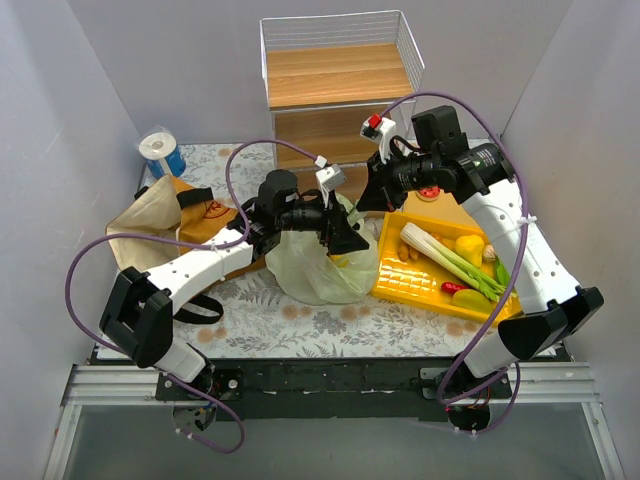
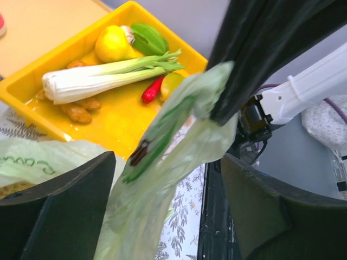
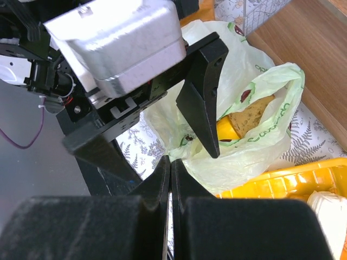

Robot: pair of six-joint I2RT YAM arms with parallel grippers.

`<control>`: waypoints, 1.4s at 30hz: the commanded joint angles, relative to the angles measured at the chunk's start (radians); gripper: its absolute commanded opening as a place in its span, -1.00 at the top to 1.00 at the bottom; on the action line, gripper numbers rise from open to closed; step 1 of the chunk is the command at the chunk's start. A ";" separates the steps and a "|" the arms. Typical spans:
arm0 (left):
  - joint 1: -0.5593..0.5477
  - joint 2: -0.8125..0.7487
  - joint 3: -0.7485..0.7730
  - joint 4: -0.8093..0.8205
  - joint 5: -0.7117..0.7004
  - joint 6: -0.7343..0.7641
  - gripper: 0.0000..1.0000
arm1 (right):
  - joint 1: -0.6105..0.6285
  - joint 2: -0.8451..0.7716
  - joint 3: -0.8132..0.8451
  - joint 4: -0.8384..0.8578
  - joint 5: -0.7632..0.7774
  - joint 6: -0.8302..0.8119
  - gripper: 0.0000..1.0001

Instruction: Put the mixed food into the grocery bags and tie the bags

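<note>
The pale-green plastic bag (image 1: 318, 268) lies on the table's middle, holding a tan potato (image 3: 255, 112) and a yellow piece (image 3: 227, 132). My right gripper (image 3: 171, 162) is shut on one of its loop handles (image 2: 179, 124) and holds it stretched upward. My left gripper (image 2: 168, 162) is open, and the handle strip hangs between its jaws. In the top view the left gripper (image 1: 348, 238) is over the bag and the right gripper (image 1: 372, 200) is just behind it. The yellow tray (image 1: 410, 290) holds a leek (image 2: 103, 78), lemon (image 2: 111, 43), green pepper (image 2: 149, 38) and red chili (image 2: 153, 89). The brown bag (image 1: 160, 215) lies far left.
A wire basket on a wooden shelf (image 1: 335, 75) stands at the back. A blue-and-white roll (image 1: 160, 150) stands in the back left corner. A red-topped round piece (image 1: 430, 192) sits behind the tray. White walls close in on both sides.
</note>
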 commanded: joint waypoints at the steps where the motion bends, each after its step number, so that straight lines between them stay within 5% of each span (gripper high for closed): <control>1: -0.003 -0.034 -0.039 -0.053 -0.045 0.025 -0.46 | -0.006 -0.011 0.044 0.053 0.014 0.022 0.97; 7: -0.003 -0.040 -0.060 -0.056 -0.042 0.003 -0.08 | -0.011 -0.002 0.039 0.071 0.007 0.023 0.97; 10: -0.003 -0.028 -0.048 -0.056 -0.048 -0.019 0.26 | -0.009 -0.001 0.028 0.083 0.001 0.027 0.97; 14: -0.003 -0.026 -0.036 -0.067 -0.131 -0.066 1.00 | -0.011 -0.007 0.019 0.100 0.026 0.038 0.97; 18: -0.001 -0.098 -0.049 -0.081 -0.337 -0.091 1.00 | -0.011 -0.008 0.010 0.103 0.118 0.059 0.85; 20: 0.011 -0.135 -0.059 -0.107 -0.431 -0.122 1.00 | -0.012 -0.024 -0.008 0.128 0.141 0.085 0.43; 21: 0.017 -0.161 -0.063 -0.121 -0.505 -0.138 1.00 | -0.014 -0.033 -0.048 0.142 0.150 0.093 -0.02; 24: 0.052 -0.190 -0.092 -0.165 -0.527 -0.191 1.00 | -0.012 -0.105 -0.151 0.229 0.174 0.118 -0.37; 31: 0.066 -0.276 -0.206 -0.205 -0.504 -0.223 1.00 | 0.069 -0.249 -0.472 0.355 0.286 0.121 -0.29; 42: 0.066 -0.363 -0.321 -0.276 -0.443 -0.218 1.00 | 0.325 -0.073 -0.493 0.361 0.513 0.121 0.13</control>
